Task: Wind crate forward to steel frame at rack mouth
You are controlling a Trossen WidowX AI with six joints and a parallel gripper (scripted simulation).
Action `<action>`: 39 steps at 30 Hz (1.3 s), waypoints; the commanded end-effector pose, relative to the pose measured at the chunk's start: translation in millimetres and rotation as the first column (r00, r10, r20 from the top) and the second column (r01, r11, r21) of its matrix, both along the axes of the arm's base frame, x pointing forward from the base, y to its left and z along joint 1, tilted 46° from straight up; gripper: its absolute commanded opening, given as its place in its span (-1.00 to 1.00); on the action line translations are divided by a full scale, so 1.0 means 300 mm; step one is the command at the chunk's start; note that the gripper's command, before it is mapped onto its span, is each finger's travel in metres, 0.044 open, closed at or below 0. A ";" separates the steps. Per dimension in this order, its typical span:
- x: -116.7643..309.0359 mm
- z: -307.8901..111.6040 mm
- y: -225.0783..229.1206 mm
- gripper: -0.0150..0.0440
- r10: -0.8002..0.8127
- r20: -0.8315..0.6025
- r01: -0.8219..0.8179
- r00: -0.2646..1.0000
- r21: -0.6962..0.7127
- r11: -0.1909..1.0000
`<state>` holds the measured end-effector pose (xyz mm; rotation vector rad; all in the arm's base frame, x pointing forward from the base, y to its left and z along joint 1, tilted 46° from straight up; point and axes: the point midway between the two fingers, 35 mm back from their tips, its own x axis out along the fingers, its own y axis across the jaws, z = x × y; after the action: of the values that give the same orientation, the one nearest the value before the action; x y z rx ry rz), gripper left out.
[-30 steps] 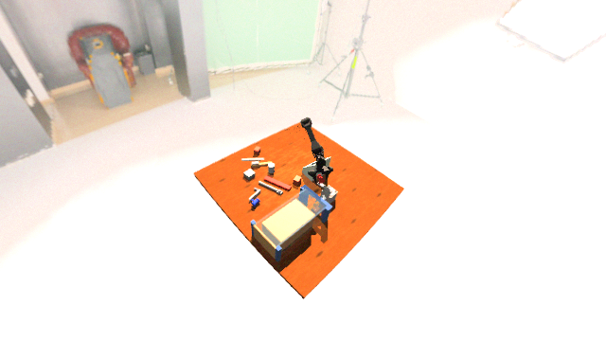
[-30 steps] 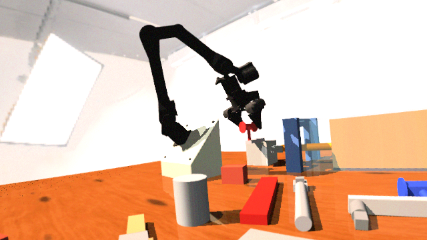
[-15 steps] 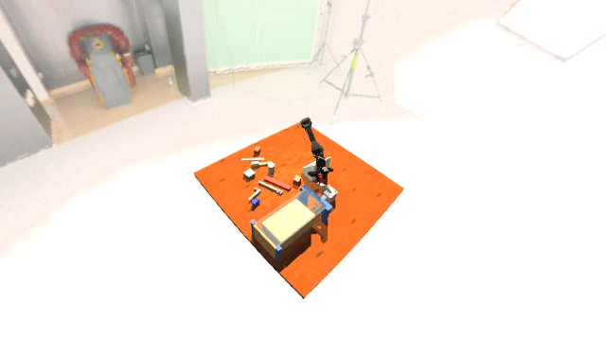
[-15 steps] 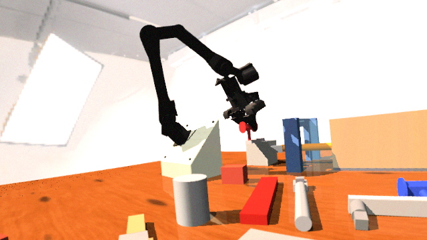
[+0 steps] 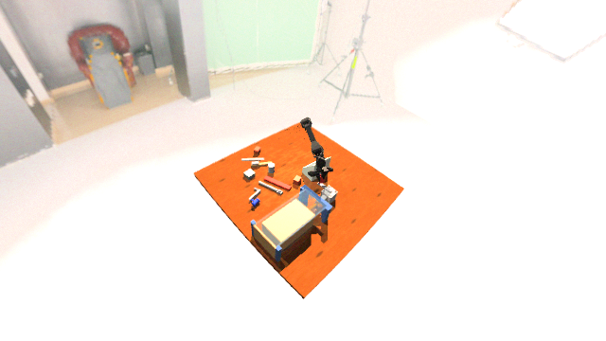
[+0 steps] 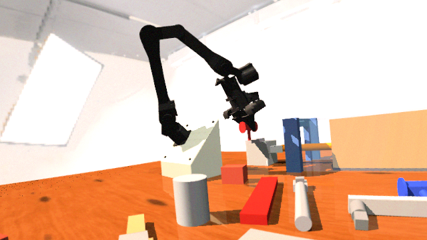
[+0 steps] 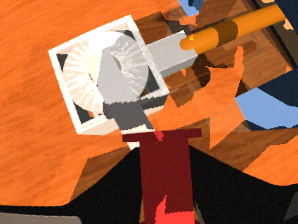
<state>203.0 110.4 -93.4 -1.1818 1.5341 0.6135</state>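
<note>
The winch [image 5: 329,192] [image 6: 257,155] [image 7: 137,65] stands outside the rack mouth. The winch handle's red grip [image 6: 242,127] [image 7: 165,172] stands above it; the handle's grey arm [image 7: 131,116] reaches over the winch top. My gripper [image 5: 322,179] [image 6: 250,125] [image 7: 160,152] is shut on the red grip, pointing down at a slant. The tan crate [image 5: 289,223] [image 6: 380,141] sits flat in the clear cubby. An orange strap [image 6: 317,147] [image 7: 225,32] runs between winch and crate through the blue steel frame [image 5: 326,214] [image 6: 292,147] [image 7: 267,107]. A gap shows between crate front and frame. The key is hidden.
A red block [image 5: 296,180] [image 6: 233,174], a red bar [image 5: 277,183] [image 6: 260,201], a grey rod [image 5: 271,188] [image 6: 302,207], a grey cylinder [image 5: 271,168] [image 6: 191,200], a bent grey tool [image 5: 255,194] [image 6: 393,205] and a blue piece [image 5: 255,202] [image 6: 417,189] lie or stand on the bench.
</note>
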 end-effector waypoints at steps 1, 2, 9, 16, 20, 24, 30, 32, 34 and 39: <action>-0.001 -0.004 -0.009 -0.49 0.003 -0.002 -0.003 1.000 -0.006 1.000; -0.001 -0.004 -0.009 -0.49 0.003 -0.002 -0.003 1.000 -0.006 1.000; 0.006 -0.005 -0.010 -0.49 0.003 -0.002 -0.003 1.000 -0.006 1.000; 0.021 -0.007 -0.011 -0.49 0.003 -0.002 -0.003 1.000 -0.006 1.000; 0.034 -0.009 -0.011 -0.49 0.003 -0.002 -0.003 1.000 -0.006 1.000; 0.049 -0.012 -0.011 -0.49 0.003 -0.001 -0.003 1.000 -0.006 1.000; 0.073 -0.018 -0.009 -0.49 0.003 -0.001 -0.003 1.000 -0.006 1.000; 0.080 -0.020 -0.009 -0.49 0.003 -0.001 -0.003 1.000 -0.006 1.000; 0.088 -0.023 -0.008 -0.49 0.003 -0.001 -0.003 1.000 -0.006 1.000; 0.106 -0.029 -0.005 -0.49 0.003 0.000 -0.003 1.000 -0.006 1.000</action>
<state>231.3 111.0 -99.3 -1.1836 1.5307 0.6153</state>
